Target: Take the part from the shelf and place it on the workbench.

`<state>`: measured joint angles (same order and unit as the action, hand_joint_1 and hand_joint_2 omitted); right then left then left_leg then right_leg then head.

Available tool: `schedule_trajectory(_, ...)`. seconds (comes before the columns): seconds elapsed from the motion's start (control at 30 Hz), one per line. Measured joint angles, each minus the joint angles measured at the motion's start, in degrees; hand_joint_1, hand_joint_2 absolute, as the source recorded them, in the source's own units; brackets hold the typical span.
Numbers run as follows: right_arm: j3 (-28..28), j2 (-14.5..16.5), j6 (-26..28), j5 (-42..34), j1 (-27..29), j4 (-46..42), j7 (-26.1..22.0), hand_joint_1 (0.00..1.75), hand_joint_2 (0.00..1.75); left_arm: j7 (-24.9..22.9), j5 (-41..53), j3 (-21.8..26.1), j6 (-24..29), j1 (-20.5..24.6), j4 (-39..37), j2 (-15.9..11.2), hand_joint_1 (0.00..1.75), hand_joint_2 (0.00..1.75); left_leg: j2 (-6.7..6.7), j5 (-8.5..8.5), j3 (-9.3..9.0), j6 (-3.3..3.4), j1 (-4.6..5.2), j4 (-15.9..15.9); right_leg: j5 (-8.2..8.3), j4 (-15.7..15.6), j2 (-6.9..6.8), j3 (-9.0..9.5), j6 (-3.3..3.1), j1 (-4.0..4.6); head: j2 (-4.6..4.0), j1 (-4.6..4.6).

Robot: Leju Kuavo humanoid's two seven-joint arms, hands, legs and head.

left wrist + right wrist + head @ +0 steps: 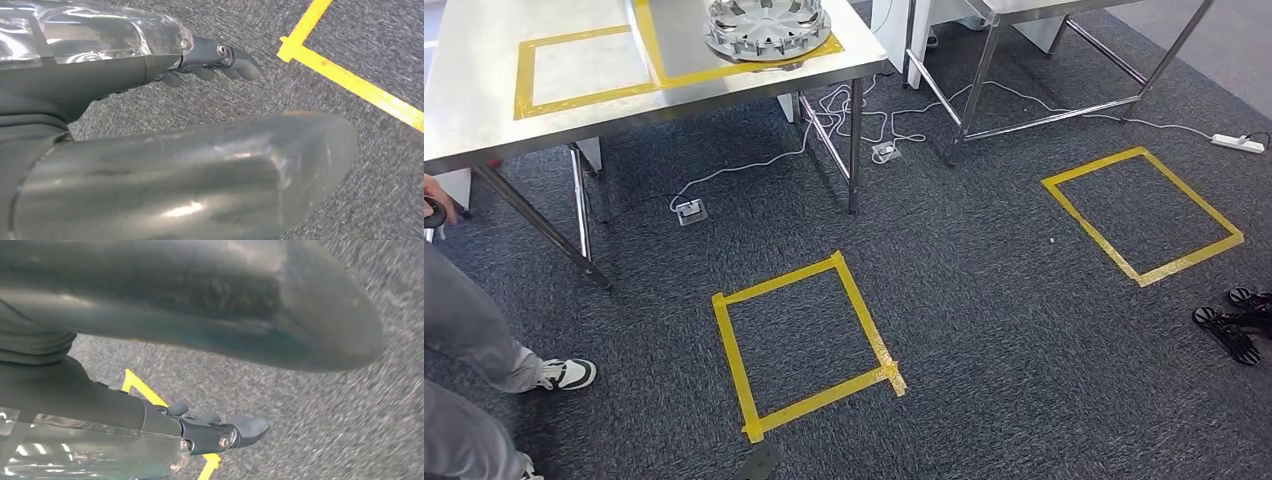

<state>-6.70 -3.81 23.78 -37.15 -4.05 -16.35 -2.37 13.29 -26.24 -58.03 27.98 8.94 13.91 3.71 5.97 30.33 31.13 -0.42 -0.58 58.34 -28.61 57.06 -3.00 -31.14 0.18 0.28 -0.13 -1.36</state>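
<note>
A round silver ribbed part lies on a steel table at the far side, across a strip of yellow tape. Both my arms hang down over the grey carpet. My left hand holds nothing: its dark fingers reach out with a slight curl and the thick thumb stands apart from them. My right hand is also empty, with its fingers stretched out and its thumb apart.
A person's grey-clad legs and shoe stand at the left. Yellow tape squares mark the carpet. Cables and a floor socket lie under the table. A second metal frame and a pair of black robot feet are on the right.
</note>
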Motion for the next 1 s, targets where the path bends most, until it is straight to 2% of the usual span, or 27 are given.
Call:
schedule_trajectory(0.07,0.1,0.1,0.0,0.0,-0.1,0.5,0.0,0.0,0.0,0.0,0.0,-0.1,0.0,0.1,0.0,0.1,0.0,0.0,-3.03,1.43,0.48,-0.51,-0.17,1.6,0.63,-0.9,0.88,0.48,-0.69,-0.21,-0.01,0.21)
schedule_trajectory(0.13,0.3,0.3,-0.1,0.0,-0.3,0.9,-0.1,0.0,0.0,-0.1,0.1,-0.3,0.0,0.0,0.0,0.1,0.0,0.0,-6.31,4.79,3.21,-0.68,-0.26,7.6,0.97,-1.3,1.98,0.66,-1.15,-0.22,-0.01,0.56)
schedule_trajectory(0.17,0.5,0.4,-0.2,0.0,-0.5,1.1,-0.2,0.0,0.0,-0.2,0.3,-0.5,0.0,-0.1,0.0,0.1,0.0,0.0,-6.62,6.38,5.1,-0.69,-0.25,11.4,0.96,-1.3,2.67,0.61,-1.28,-0.14,0.0,0.67)
schedule_trajectory(0.2,0.6,0.5,-0.4,0.0,-0.6,1.2,-0.3,0.0,0.0,-0.5,0.6,-0.6,0.0,-0.2,0.0,0.0,0.0,0.0,-6.57,7.1,6.68,-0.72,-0.24,14.2,0.9,-1.2,3.43,0.6,-1.36,-0.08,0.0,0.72)
schedule_trajectory(0.23,0.7,0.5,-0.7,0.0,-0.6,1.4,-0.4,0.0,0.0,-0.9,1.0,-0.8,0.0,-0.2,0.0,-0.1,0.0,0.0,-6.44,6.69,7.5,-0.75,-0.26,15.3,0.82,-1.0,4.24,0.6,-1.37,-0.06,0.0,0.73)
schedule_trajectory(0.27,0.9,0.6,-0.9,0.1,-0.6,1.6,-0.5,0.0,0.0,-1.4,1.3,-0.9,0.0,-0.2,-0.1,-0.1,0.0,0.0,-6.45,5.12,7.33,-0.76,-0.3,14.3,0.67,-0.8,5.08,0.61,-1.32,-0.09,0.0,0.75)
schedule_trajectory(0.3,1.0,0.7,-1.1,0.1,-0.6,1.8,-0.7,0.0,0.0,-2.0,1.6,-1.1,0.0,-0.1,-0.1,-0.1,0.0,0.0,-6.95,2.76,6.24,-0.77,-0.4,11.4,0.46,-0.4,5.92,0.62,-1.18,-0.16,0.0,0.79)
schedule_trajectory(0.33,1.0,0.8,-1.3,0.0,-0.6,1.9,-0.8,0.0,0.0,-2.5,1.7,-1.2,0.0,0.0,-0.1,-0.2,0.0,0.0,-8.61,0.78,4.8,-0.72,-0.61,8.0,0.17,0.0,6.68,0.52,-0.94,-0.26,0.0,0.84)
schedule_trajectory(0.37,1.0,0.8,-1.4,0.0,-0.7,2.1,-0.8,0.0,0.0,-2.8,1.8,-1.3,0.0,0.1,-0.1,-0.2,0.0,0.0,-10.32,-0.47,3.36,-0.68,-0.89,4.8,-0.18,0.6,7.48,0.3,-0.62,-0.31,0.0,0.87)
schedule_trajectory(0.4,1.0,0.9,-1.5,-0.1,-0.8,2.2,-0.9,0.0,0.0,-3.1,1.8,-1.4,0.0,0.2,-0.1,-0.2,0.0,0.0,-11.75,-0.89,2.41,-0.59,-1.04,2.8,-0.42,1.0,8.2,-0.06,-0.29,-0.42,0.0,0.88)
schedule_trajectory(0.43,1.0,0.9,-1.7,-0.1,-0.9,2.3,-0.9,0.0,0.0,-3.4,1.8,-1.5,-0.2,0.3,-0.1,-0.2,0.0,0.0,-12.52,-0.58,1.96,-0.44,-1.09,2.0,-0.55,1.4,8.98,-0.45,0.1,-0.56,0.0,0.87)
schedule_trajectory(0.5,1.0,1.0,-1.8,-0.3,-0.9,2.5,-0.9,0.0,0.0,-3.8,1.9,-1.8,-0.8,0.4,-0.1,-0.4,0.0,0.0,-11.12,-0.29,1.64,0.04,-0.91,1.6,-0.51,1.5,10.32,-0.98,0.78,-0.9,0.0,0.91)
schedule_trajectory(0.53,1.0,1.1,-2.0,-0.3,-0.9,2.6,-0.9,0.0,0.0,-3.9,1.9,-1.9,-1.2,0.4,-0.1,-0.4,0.0,0.0,-10.18,-0.28,1.45,0.34,-0.88,1.4,-0.71,1.8,9.67,-1.23,1.09,-0.91,-0.01,0.89)
schedule_trajectory(0.57,1.0,1.2,-2.1,-0.2,-1.0,2.7,-1.1,0.0,0.0,-4.0,2.0,-2.0,-1.8,0.4,-0.1,-0.5,0.0,0.0,-9.14,-0.24,1.23,0.68,-0.87,1.2,-1.48,3.2,8.23,-1.9,1.36,-0.87,-0.01,0.77)
schedule_trajectory(0.63,1.0,1.3,-2.6,0.0,-1.2,2.8,-1.5,0.0,0.0,-4.2,2.4,-2.2,-3.1,0.4,-0.1,-0.6,0.0,0.0,-6.88,0.02,0.85,1.16,-0.69,1.0,-4.4,9.0,4.6,-4.84,1.86,-0.78,-0.01,0.38)
schedule_trajectory(0.67,1.0,1.4,-2.9,0.1,-1.2,2.8,-1.8,0.0,0.0,-4.4,2.6,-2.4,-3.6,0.4,-0.1,-0.7,0.0,0.0,-5.71,0.22,0.72,1.31,-0.53,1.0,-6.02,12.8,3.73,-6.82,2.09,-0.88,0.0,0.25)
schedule_trajectory(0.7,1.0,1.6,-3.1,0.2,-1.1,2.8,-2.1,0.0,0.0,-4.6,2.8,-2.6,-4.0,0.4,-0.1,-0.8,0.0,0.0,-4.63,0.42,0.58,1.35,-0.41,1.0,-6.9,15.8,3.4,-8.35,2.21,-0.96,0.0,0.22)
schedule_trajectory(0.73,1.0,1.8,-3.2,0.2,-1.0,2.9,-2.3,0.0,0.0,-4.9,3.0,-2.7,-4.2,0.4,-0.1,-0.9,0.0,0.0,-3.66,0.63,0.43,1.33,-0.32,1.0,-6.81,17.2,3.23,-9.1,2.26,-1.01,0.0,0.22)
schedule_trajectory(0.77,1.0,1.9,-3.2,0.3,-0.8,2.9,-2.4,0.0,0.0,-5.1,3.1,-2.8,-4.4,0.5,-0.1,-0.9,0.0,0.0,-2.86,0.84,0.21,1.27,-0.27,1.0,-5.57,16.3,3.08,-8.7,2.2,-1.02,0.0,0.22)
schedule_trajectory(0.8,1.0,1.9,-3.2,0.3,-0.7,3.0,-2.5,0.0,0.0,-5.4,3.3,-2.9,-4.5,0.7,-0.1,-0.9,0.0,0.0,-2.21,1.05,-0.06,1.18,-0.25,1.0,-3.55,13.5,2.77,-7.35,2.03,-0.99,0.0,0.21)
schedule_trajectory(0.87,1.0,1.9,-3.2,0.2,-0.8,3.1,-2.5,0.0,0.0,-5.9,3.6,-3.2,-5.0,1.1,-0.1,-0.9,0.0,0.0,-1.12,1.44,-0.55,0.87,-0.15,1.0,-0.22,6.2,0.78,-3.84,1.35,-0.49,-0.01,0.2)
schedule_trajectory(0.93,1.0,1.9,-3.2,0.1,-1.3,3.2,-2.5,0.0,0.0,-6.2,3.8,-3.6,-5.3,1.4,-0.1,-0.9,0.0,0.0,-0.16,1.65,-0.73,0.39,0.0,0.8,0.4,2.5,-0.81,-2.18,0.47,0.18,-0.01,0.2)
schedule_trajectory(1.0,1.0,1.7,-3.3,0.1,-1.8,3.3,-2.5,0.0,0.0,-6.3,4.0,-3.7,-5.4,1.6,-0.1,-0.8,0.0,0.0,0.71,1.77,-1.0,-0.18,0.01,0.6,0.28,1.9,-0.24,-2.11,-0.26,0.45,0.0,0.23)
